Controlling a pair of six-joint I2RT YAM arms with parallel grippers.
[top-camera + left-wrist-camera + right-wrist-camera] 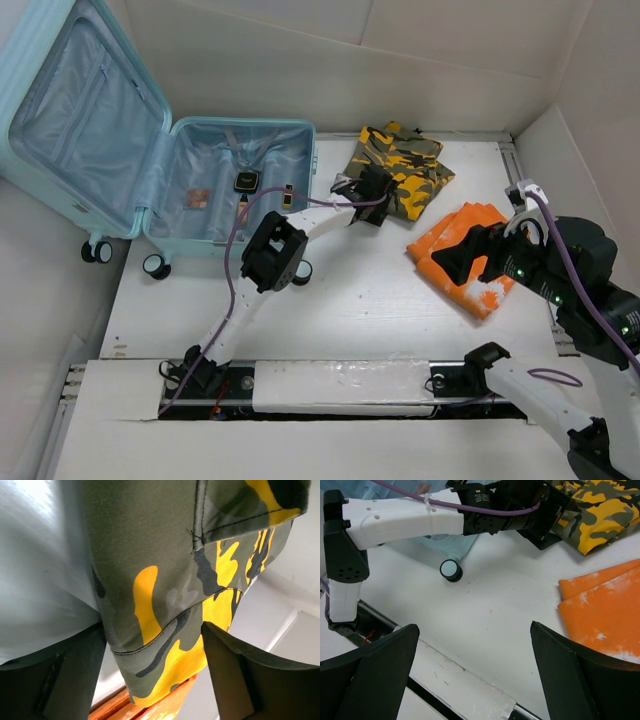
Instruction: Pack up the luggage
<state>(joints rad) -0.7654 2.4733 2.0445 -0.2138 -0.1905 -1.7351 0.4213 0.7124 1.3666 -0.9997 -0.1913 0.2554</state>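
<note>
My left claw (154, 627) stands spread wide, its two fingers astride a corner of the camouflage garment (405, 165), and I judge it has no pinch on the cloth yet. The right claw (474, 630) is released and empty, hovering over the white surface (380, 300) just beside the folded orange cloth (462, 250).

The luggage (205, 160) lies open at the far left of the surface, its lid propped up to the left and its base flat. A few small items sit on the blue lining. It is close beside the camouflage garment and well apart from the orange cloth, with the left arm reaching past its near corner.

I take the step in hand to be gripping the camouflage piece. To do it well, I would push the fingers deeper over the folded edge before closing, so that every layer is caught and not only the top one. Then I would lift high enough for the hanging cloth to clear the case's rim, carry it left and lower it into a bare part of the base. A shallow corner grip may let the folds spill open on the way.
</note>
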